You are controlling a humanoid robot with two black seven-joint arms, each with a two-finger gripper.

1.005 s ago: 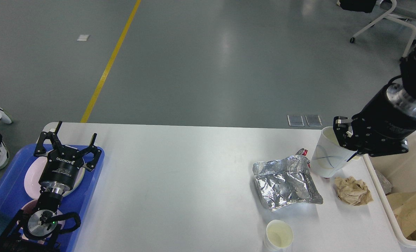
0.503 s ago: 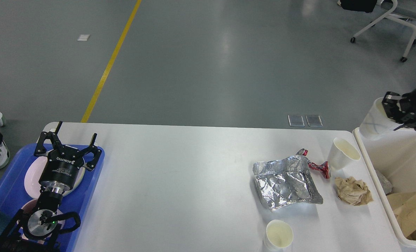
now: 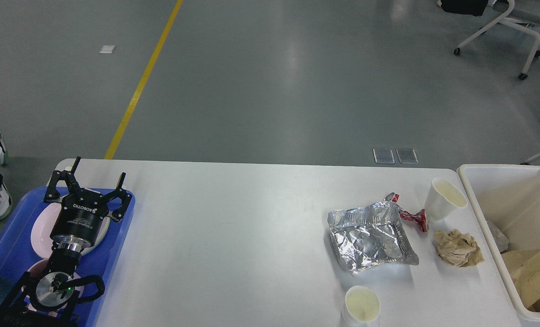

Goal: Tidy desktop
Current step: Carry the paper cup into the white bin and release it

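Single head view only; no second view to share scene. Camera sat high on robot, looked forward and down over desktop (image 3: 233,236), near edge cut by frame bottom. Left arm entered lower left, gripper (image 3: 86,184) close to lens. Grey floor filled upper half, yellow line (image 3: 138,91) receding; bin (image 3: 467,175) clipped at right edge

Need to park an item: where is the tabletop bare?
The white desktop is bare between the blue plastic tray and the crumpled foil bag. It is crowded right: white paper cups, red wrapper, brown paper wad, white bin.
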